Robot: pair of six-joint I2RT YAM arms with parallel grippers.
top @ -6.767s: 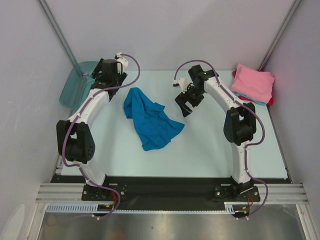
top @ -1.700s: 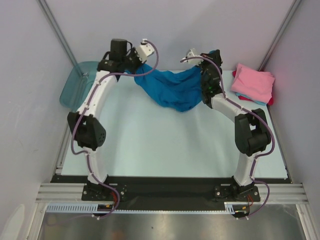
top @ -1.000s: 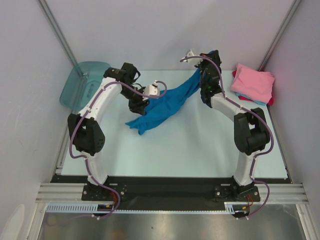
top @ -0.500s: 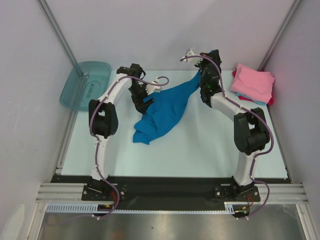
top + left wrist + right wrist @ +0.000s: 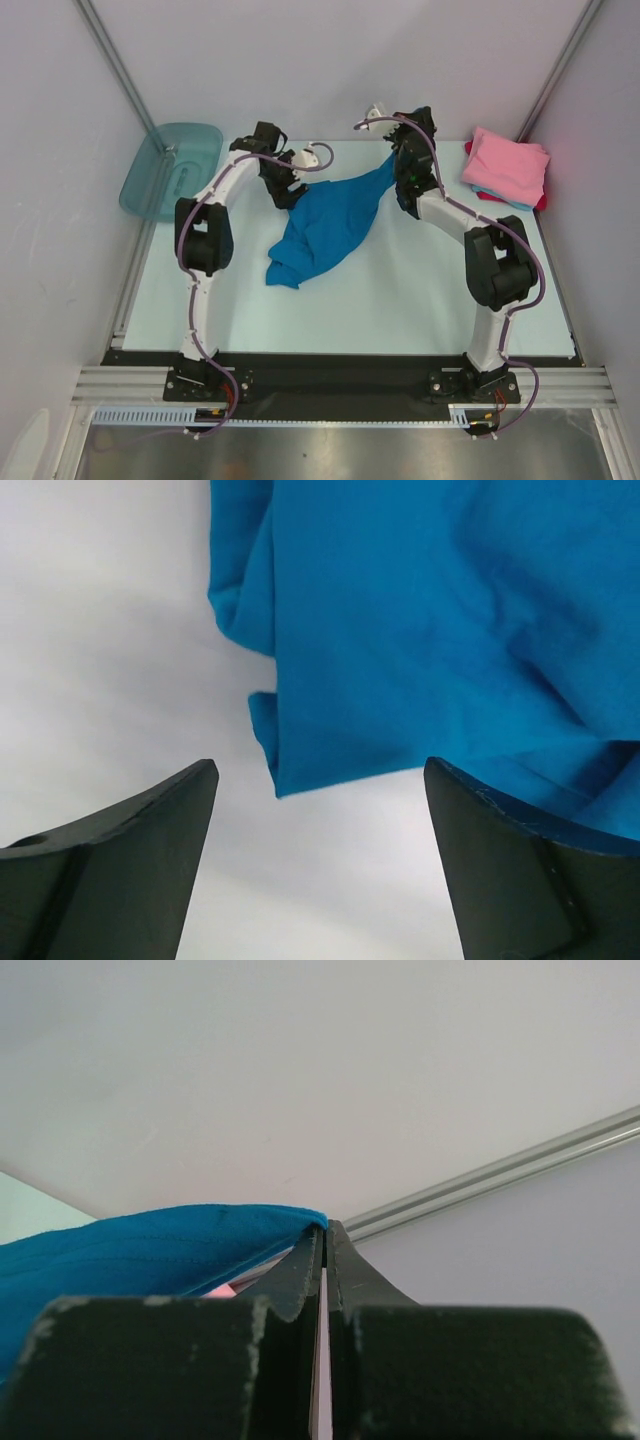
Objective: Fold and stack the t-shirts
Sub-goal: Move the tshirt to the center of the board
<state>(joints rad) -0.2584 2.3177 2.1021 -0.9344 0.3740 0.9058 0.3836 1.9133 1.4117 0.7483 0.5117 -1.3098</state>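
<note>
A bright blue t-shirt (image 5: pixel 325 220) slopes from the far middle of the table down to a crumpled heap near the centre. High up at the shirt's far end, my right gripper (image 5: pixel 398 160) is shut on its top edge. The right wrist view shows that gripper (image 5: pixel 325 1228) pinching the blue hem (image 5: pixel 160 1250). Beside the shirt's left edge, my left gripper (image 5: pixel 287 196) stands open. In the left wrist view it (image 5: pixel 318 772) holds nothing, and the blue t-shirt (image 5: pixel 430 630) lies just beyond its fingertips. A folded pink t-shirt (image 5: pixel 508 163) tops a stack at the far right.
A translucent teal tub (image 5: pixel 172 168) stands at the far left, at the table's corner. Light blue and red cloth edges (image 5: pixel 525 205) show under the pink shirt. Grey walls and metal frame posts close in the table on three sides.
My left gripper has let go of the blue shirt, opened and come down low over the table. The shirt's left end has dropped onto the table. The right gripper holds on.
</note>
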